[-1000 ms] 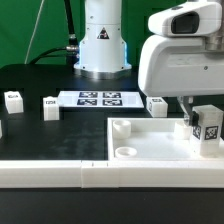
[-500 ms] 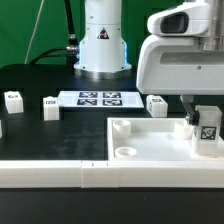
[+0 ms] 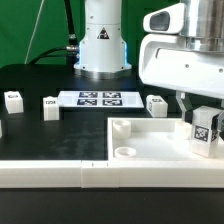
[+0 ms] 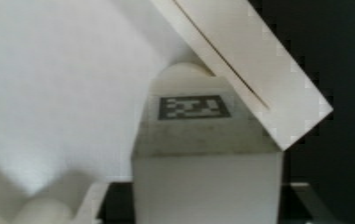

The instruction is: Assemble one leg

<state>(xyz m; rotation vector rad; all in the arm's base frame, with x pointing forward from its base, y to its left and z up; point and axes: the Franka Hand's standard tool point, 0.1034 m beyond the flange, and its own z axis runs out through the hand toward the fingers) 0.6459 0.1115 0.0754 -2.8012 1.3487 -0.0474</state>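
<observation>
My gripper (image 3: 203, 122) is shut on a leg (image 3: 205, 132), a small white block with a black-and-white tag on its face. I hold it upright over the near right corner of the large white panel (image 3: 150, 145), slightly tilted. In the wrist view the leg (image 4: 200, 140) fills the middle between my fingers, with its tag facing the camera and the white panel (image 4: 58, 90) behind it. The leg's lower end and the socket under it are hidden.
Three more legs (image 3: 12, 99) (image 3: 50, 106) (image 3: 157, 104) stand on the black table. The marker board (image 3: 98, 99) lies in front of the robot base. A long white bar (image 3: 45, 172) lies along the front edge. Sockets (image 3: 121, 127) (image 3: 126, 152) show in the panel.
My gripper and the leg have turned, and the leg now tilts a little. Nothing else has moved.
</observation>
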